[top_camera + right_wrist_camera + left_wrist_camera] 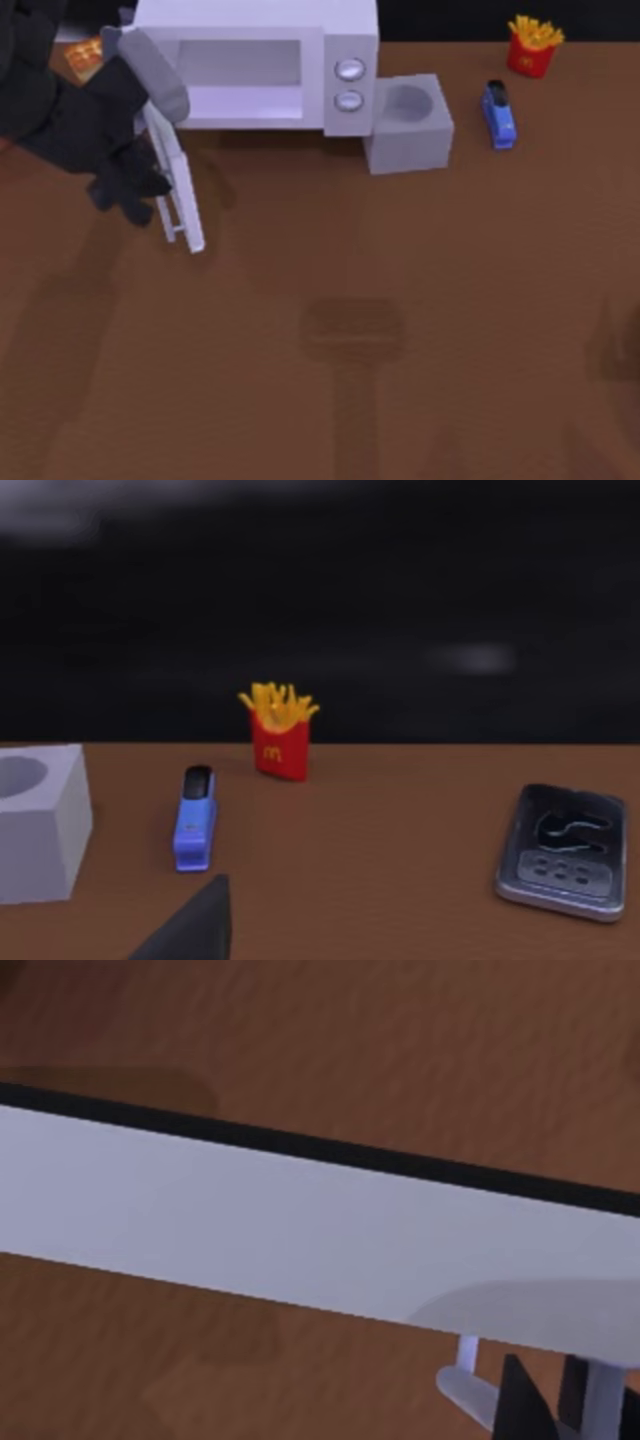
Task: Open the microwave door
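Observation:
The microwave (255, 22) stands at the table's back left, its two knobs (350, 84) on the right of its front. The microwave door (182, 195) is swung out toward the front, seen edge-on, and the cavity (240, 80) shows. My left gripper (150, 186) is at the door's left face, shut on the door handle (470, 1392). In the left wrist view the door's edge (300, 1230) is a pale band, with dark fingers (522, 1412) either side of the handle. My right arm is parked outside the top view; only a dark tip (195, 928) of it shows.
A grey cube with a round hole (410, 122) sits against the microwave's right side. Right of it lie a blue stapler (499, 115) and a red fries box (533, 45). A silver device (562, 852) lies farther right. An orange item (85, 56) sits behind my left arm.

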